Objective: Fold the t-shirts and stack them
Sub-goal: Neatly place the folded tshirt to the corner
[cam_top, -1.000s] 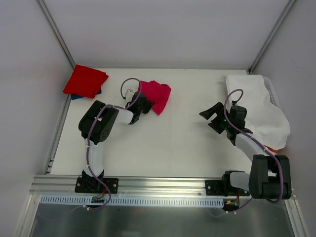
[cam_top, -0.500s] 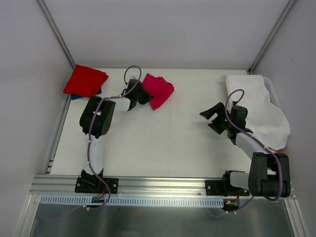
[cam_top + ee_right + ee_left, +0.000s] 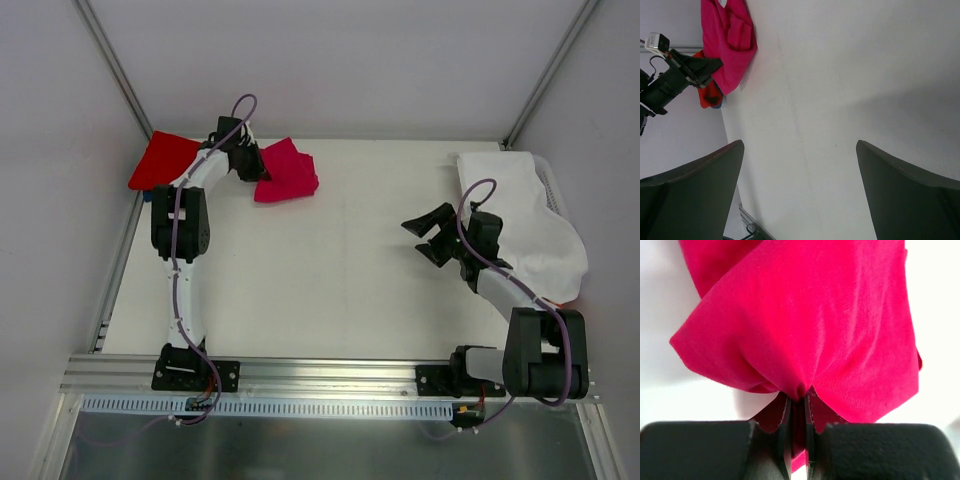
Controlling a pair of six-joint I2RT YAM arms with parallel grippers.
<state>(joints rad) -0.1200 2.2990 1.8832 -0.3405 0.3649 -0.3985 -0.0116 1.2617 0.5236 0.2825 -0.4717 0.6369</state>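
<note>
The folded crimson-pink t-shirt (image 3: pixel 287 172) hangs at the back of the table, gripped at its left edge by my left gripper (image 3: pixel 256 166), which is shut on it. In the left wrist view the cloth (image 3: pixel 805 320) bunches into the closed jaws. The brighter red t-shirt (image 3: pixel 163 162) lies folded at the back left corner on top of the blue one (image 3: pixel 148 195), of which only a sliver shows. My right gripper (image 3: pixel 424 235) is open and empty over the bare table at the right. The right wrist view shows the crimson-pink shirt (image 3: pixel 730 40) far off.
A white cloth (image 3: pixel 525 222) drapes over a basket at the right edge, with something orange under it. The white table (image 3: pixel 330 290) is bounded by grey walls at the back and sides and a metal rail (image 3: pixel 320 375) at the front.
My left gripper has carried the crimson-pink t-shirt back and to the left, toward the red and blue stack. The right arm has barely moved.
</note>
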